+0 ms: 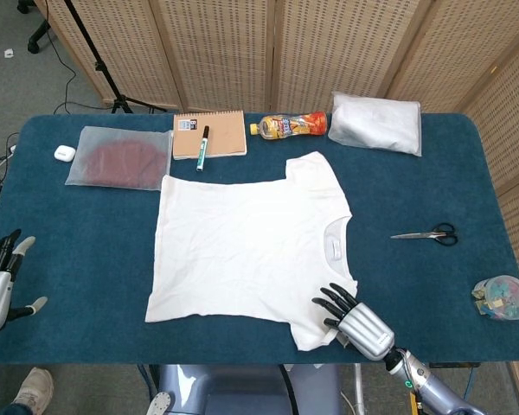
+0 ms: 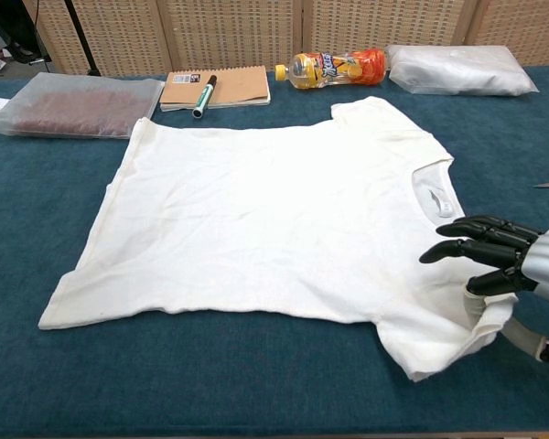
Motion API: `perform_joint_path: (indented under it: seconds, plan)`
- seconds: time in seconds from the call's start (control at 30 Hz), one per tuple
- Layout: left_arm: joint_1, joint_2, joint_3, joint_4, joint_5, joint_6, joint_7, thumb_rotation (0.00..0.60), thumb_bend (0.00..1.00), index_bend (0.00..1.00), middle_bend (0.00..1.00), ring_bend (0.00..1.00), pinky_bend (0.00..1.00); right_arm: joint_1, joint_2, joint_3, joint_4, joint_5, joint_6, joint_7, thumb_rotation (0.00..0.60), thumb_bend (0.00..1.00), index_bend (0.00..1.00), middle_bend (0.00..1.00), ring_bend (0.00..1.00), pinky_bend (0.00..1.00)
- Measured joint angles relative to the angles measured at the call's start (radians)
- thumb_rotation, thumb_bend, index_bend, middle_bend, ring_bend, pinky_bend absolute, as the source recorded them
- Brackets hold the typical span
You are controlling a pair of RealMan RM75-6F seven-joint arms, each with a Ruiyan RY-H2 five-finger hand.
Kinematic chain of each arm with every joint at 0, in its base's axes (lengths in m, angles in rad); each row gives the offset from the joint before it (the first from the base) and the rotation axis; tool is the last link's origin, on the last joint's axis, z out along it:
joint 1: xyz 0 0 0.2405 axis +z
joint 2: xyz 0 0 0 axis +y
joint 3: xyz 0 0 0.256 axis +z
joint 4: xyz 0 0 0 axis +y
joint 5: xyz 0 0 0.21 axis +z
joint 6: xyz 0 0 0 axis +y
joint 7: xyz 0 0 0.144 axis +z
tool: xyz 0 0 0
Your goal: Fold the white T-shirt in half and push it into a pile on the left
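Woven screens (image 1: 329,43) stand behind the blue surface (image 1: 86,259), and the T-shirt (image 1: 251,238) lies spread flat across its middle, collar toward the right and hem toward the left. The right hand (image 1: 353,316) sits at the near right corner of the shirt, on the near sleeve; its dark fingers (image 2: 471,240) stretch out over the cloth, and the chest view shows the sleeve edge lifted and curled up against its thumb, so it seems to have that edge pinched, though the hold itself is partly hidden. The left hand (image 1: 0,277) hangs at the near left edge of the surface, well apart from the shirt, fingers spread and nothing in it. Along the far side lie a clear bag with something dark red inside (image 1: 118,157), a brown notebook (image 1: 209,133) with a marker (image 1: 202,147) lying on it, an orange drink bottle (image 1: 288,126) on its side, and a white packet (image 1: 375,122). A small white object (image 1: 64,153) rests just left of the clear bag. Scissors (image 1: 426,233) lie to the right of the shirt, and a little tub of coloured bits (image 1: 502,297) stands near the right edge.
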Motion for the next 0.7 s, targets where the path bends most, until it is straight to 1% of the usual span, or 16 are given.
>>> perform_joint_path:
  seconds: [0.17, 0.27, 0.37, 0.5, 0.57, 0.7]
  plan:
    - [-0.042, -0.061, 0.033, 0.097, 0.07, -0.066, -0.111, 0.6, 0.0, 0.27, 0.0, 0.0, 0.0, 0.003, 0.005, -0.003, -0.008, 0.008, 0.004, 0.009, 0.6, 0.67, 0.59, 0.17, 0.0, 0.0]
    - [-0.067, -0.095, 0.057, 0.134, 0.12, -0.096, -0.201, 0.6, 0.0, 0.33, 0.0, 0.0, 0.0, 0.004, 0.012, -0.004, -0.02, 0.016, 0.0, 0.01, 0.6, 0.68, 0.59, 0.18, 0.0, 0.0]
    - [-0.091, -0.137, 0.083, 0.2, 0.169, -0.116, -0.279, 0.6, 0.0, 0.35, 0.0, 0.0, 0.0, 0.005, 0.023, -0.004, -0.036, 0.023, -0.003, 0.012, 0.6, 0.72, 0.59, 0.18, 0.0, 0.0]
    - [-0.116, -0.202, 0.115, 0.293, 0.221, -0.134, -0.325, 0.6, 0.0, 0.35, 0.0, 0.0, 0.0, 0.008, 0.032, -0.004, -0.048, 0.03, -0.005, 0.012, 0.6, 0.72, 0.59, 0.18, 0.0, 0.0]
    - [-0.127, -0.232, 0.13, 0.324, 0.238, -0.144, -0.33, 0.6, 0.01, 0.35, 0.0, 0.0, 0.0, 0.009, 0.034, -0.003, -0.05, 0.034, -0.008, 0.011, 0.6, 0.72, 0.59, 0.18, 0.0, 0.0]
    - [-0.143, -0.26, 0.145, 0.337, 0.249, -0.161, -0.349, 0.6, 0.03, 0.35, 0.0, 0.0, 0.0, 0.008, 0.04, -0.002, -0.052, 0.043, -0.01, 0.006, 0.6, 0.72, 0.59, 0.18, 0.0, 0.0]
